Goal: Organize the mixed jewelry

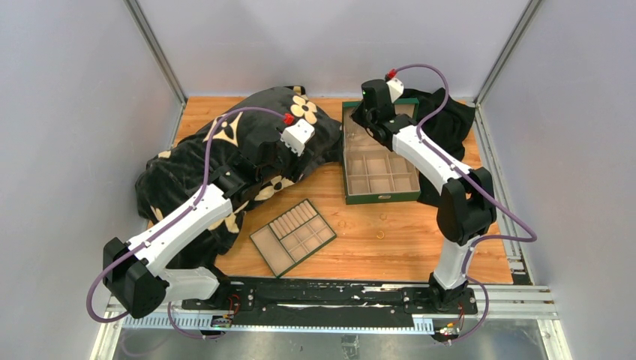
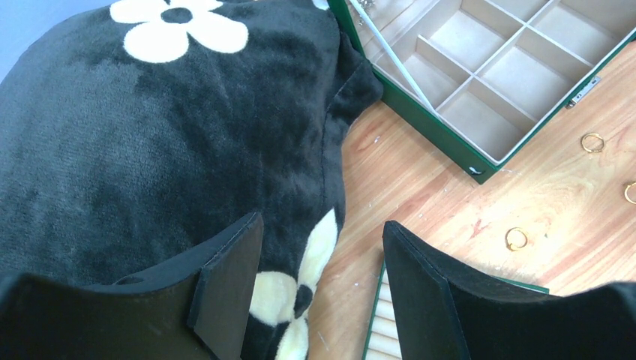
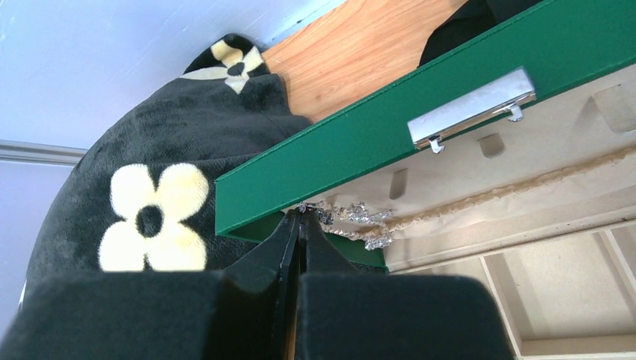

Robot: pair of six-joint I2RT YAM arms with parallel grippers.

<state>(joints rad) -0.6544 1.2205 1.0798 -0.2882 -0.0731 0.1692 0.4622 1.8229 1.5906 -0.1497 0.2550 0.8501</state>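
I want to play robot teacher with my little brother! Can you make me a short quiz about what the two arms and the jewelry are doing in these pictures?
1. True or false: the left gripper is holding a gold ring.
2. What is the right gripper pinching? A) a gold ring B) the silvery sparkly chain C) nothing at all
3. Where do the gold rings lie?

Key:
1. False. It hangs open and empty above the black blanket.
2. B, right at the green box.
3. On the wooden table, outside the box.
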